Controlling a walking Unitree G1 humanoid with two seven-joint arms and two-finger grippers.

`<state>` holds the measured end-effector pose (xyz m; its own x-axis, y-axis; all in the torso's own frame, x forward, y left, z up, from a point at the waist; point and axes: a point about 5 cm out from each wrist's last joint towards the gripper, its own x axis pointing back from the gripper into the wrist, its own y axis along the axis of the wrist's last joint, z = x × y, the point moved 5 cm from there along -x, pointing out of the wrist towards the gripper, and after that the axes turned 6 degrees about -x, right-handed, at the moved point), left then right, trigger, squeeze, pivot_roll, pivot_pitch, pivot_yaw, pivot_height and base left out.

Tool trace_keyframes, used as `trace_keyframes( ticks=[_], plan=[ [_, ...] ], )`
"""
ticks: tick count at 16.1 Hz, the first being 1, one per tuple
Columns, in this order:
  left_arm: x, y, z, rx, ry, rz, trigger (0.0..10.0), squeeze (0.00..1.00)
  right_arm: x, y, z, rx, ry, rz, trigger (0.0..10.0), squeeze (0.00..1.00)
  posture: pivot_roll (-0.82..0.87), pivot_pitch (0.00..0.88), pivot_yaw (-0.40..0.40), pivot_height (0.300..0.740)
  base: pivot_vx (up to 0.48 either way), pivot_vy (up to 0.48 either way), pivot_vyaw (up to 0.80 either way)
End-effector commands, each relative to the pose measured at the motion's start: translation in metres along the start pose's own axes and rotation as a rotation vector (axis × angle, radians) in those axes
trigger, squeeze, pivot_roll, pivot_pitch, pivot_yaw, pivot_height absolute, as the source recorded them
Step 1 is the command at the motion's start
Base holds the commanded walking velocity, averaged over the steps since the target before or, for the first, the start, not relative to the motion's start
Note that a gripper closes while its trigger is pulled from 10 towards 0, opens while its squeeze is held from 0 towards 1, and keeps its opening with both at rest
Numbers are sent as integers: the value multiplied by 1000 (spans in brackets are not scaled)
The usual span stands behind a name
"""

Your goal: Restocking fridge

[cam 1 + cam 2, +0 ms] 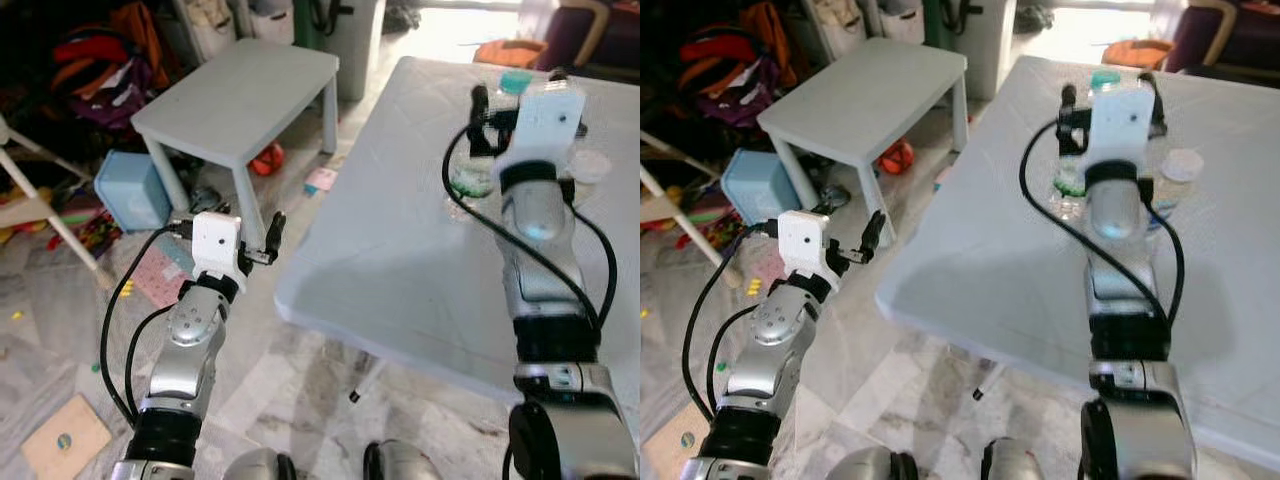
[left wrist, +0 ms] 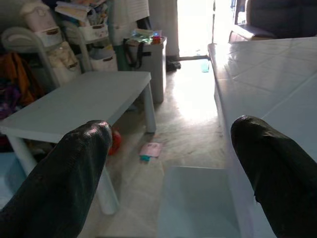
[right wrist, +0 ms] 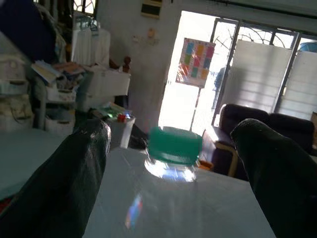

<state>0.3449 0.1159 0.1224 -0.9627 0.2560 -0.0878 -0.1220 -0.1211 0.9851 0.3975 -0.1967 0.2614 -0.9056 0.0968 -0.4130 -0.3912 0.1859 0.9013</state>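
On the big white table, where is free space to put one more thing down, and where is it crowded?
The big white table is bare over its near half, from its near edge up to the right gripper. It is crowded at the far side: the green-capped bottle stands between the open fingers, and a white-lidded container sits beside them. The small table is bare too.

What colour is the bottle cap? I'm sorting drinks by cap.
Green; the cap shows best in the right wrist view, between the right hand's open fingers.

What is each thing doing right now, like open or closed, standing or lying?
Bottle: upright on the white table, green cap on.
Right gripper: open, fingers either side of the bottle's cap, not touching.
Left gripper: open, empty, off the table's edge.
Small grey table: standing, top bare.
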Motion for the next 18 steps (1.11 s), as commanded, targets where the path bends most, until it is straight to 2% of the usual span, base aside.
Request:
trace_keyframes(
  ticks=[1,5,9,10,13,16,18],
  plan=[
    [-2,4,5,-17,3,-5,10000,0,-3,-1,5,-3,18,14,10000,0,-44,87,92,740,0,0,0],
    [-5,4,6,-23,-7,3,10000,0,-13,-1,4,-42,6,40,10000,0,-43,80,94,740,0,0,0],
    [-5,4,5,-19,-4,6,10000,0,-21,3,2,-42,-17,45,10000,0,-39,75,90,740,0,0,0],
    [-4,3,3,-17,-8,9,10000,0,-25,4,1,-50,-12,44,157,0,-39,74,88,740,0,0,0],
    [-3,1,1,-17,-12,20,10000,0,-30,1,-1,-71,-35,79,0,0,-38,72,85,740,0,0,0],
    [-5,0,2,-18,-12,25,10000,0,-34,-3,-3,-91,-55,108,1412,0,-35,67,83,740,0,0,0],
    [-6,-2,2,-18,-12,30,10000,0,-35,-6,-6,-98,-62,116,1176,0,-36,66,83,740,0,0,0]
  ],
)
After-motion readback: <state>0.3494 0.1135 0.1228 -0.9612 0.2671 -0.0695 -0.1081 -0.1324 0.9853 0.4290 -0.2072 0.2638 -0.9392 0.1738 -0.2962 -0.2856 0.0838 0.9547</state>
